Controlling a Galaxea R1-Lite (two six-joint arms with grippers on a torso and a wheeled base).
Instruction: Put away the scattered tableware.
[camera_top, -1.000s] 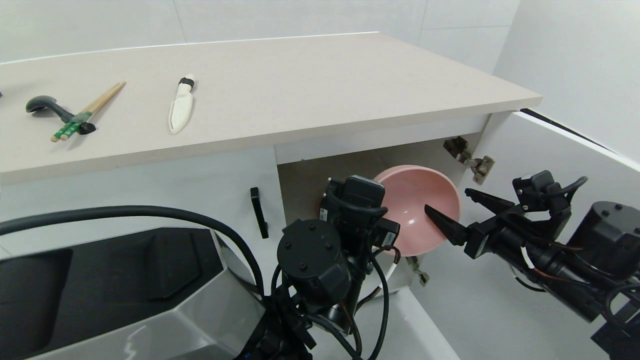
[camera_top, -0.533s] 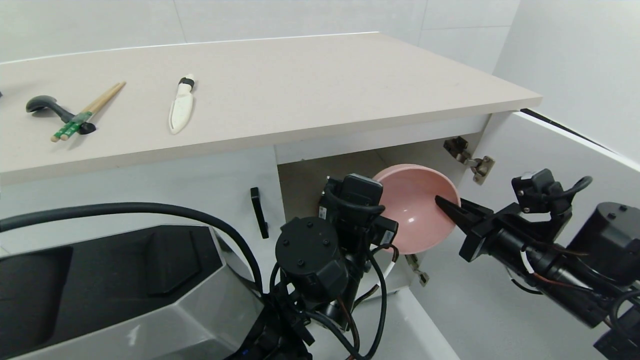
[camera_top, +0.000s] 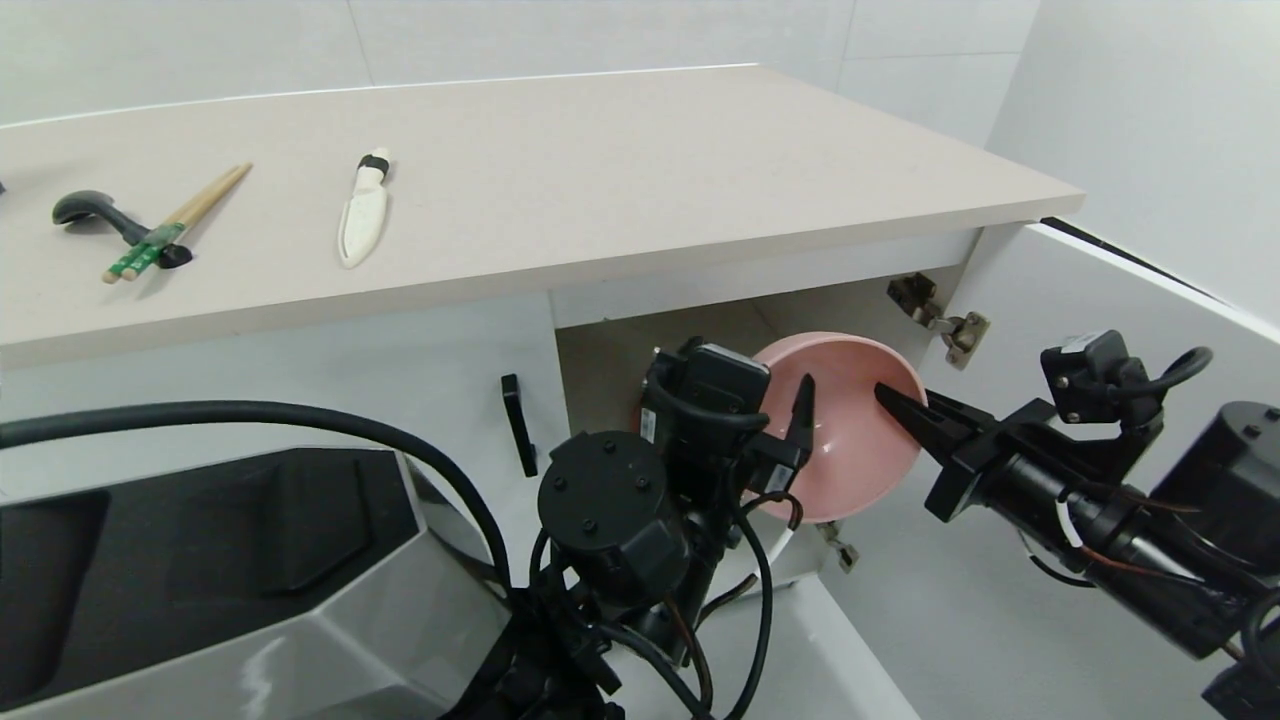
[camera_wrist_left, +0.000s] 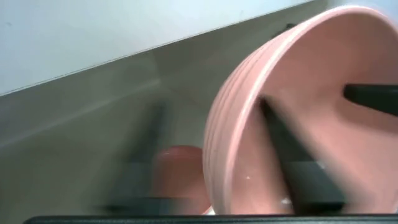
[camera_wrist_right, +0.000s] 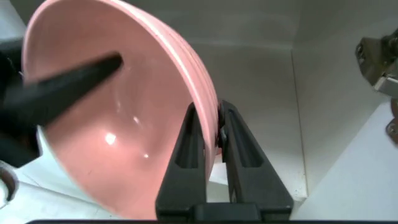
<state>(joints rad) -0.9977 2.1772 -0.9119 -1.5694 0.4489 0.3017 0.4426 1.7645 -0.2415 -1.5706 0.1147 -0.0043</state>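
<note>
The left gripper (camera_wrist_left: 211, 107) is sitting spread open astride the wall of the ribbed pink bowl (camera_top: 850, 440), one finger inside, squeezing nothing. The right gripper (camera_wrist_right: 209, 109) is pinching the bowl's right-hand rim, holding it tilted at the mouth of the open white cabinet (camera_top: 610, 365). Best practice here is sliding the left fingers straight out without nudging the rim, then easing the bowl in clear of the blurred reddish thing (camera_wrist_left: 180, 174) inside.

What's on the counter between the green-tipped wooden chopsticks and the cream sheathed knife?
Nothing: in the head view, the beige countertop is bare between the wooden chopsticks and the cream sheathed knife.
</note>
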